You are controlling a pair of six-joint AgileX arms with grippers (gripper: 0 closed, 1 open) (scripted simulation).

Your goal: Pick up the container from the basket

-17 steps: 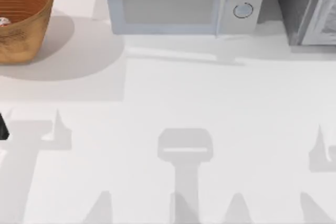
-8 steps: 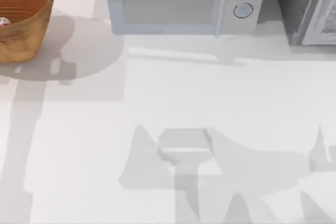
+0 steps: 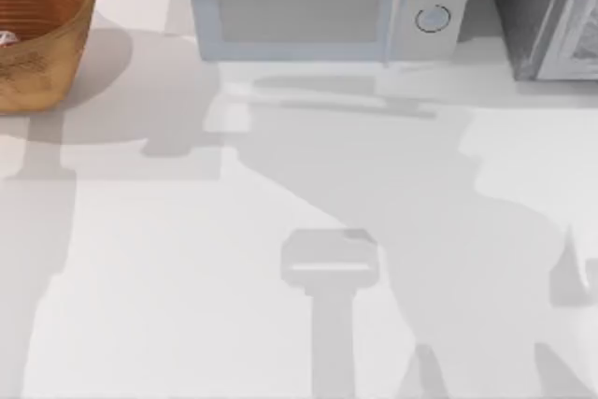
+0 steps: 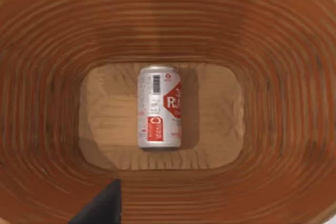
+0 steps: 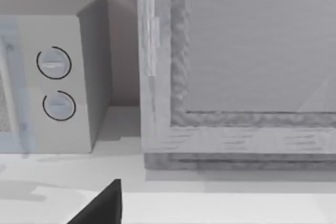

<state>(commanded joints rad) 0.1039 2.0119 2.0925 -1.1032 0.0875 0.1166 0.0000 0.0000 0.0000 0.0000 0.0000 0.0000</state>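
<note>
The orange-brown woven basket [image 3: 58, 8] stands at the table's far left corner. A white and red bit of the container [image 3: 5, 39] shows inside it at the picture's edge. From the left wrist view I look straight down into the basket's ribbed inside [image 4: 273, 40]. There the container [image 4: 159, 107], a white can with red markings, lies on its side on the flat floor. A dark part of my left gripper [image 4: 102, 208] hangs above the basket, apart from the can. A dark part of my right gripper [image 5: 102, 203] sits above the table near the back right.
A pale microwave [image 3: 318, 7] stands along the back edge, right of the basket. A grey box-like appliance [image 3: 547, 11] fills the back right corner. The right wrist view faces the microwave's dials [image 5: 55, 82] and the grey appliance [image 5: 236, 66].
A dark piece of the left arm at the top view's left edge has left that view. The arms' shadows have swept across the table toward the back. The basket has not moved.
</note>
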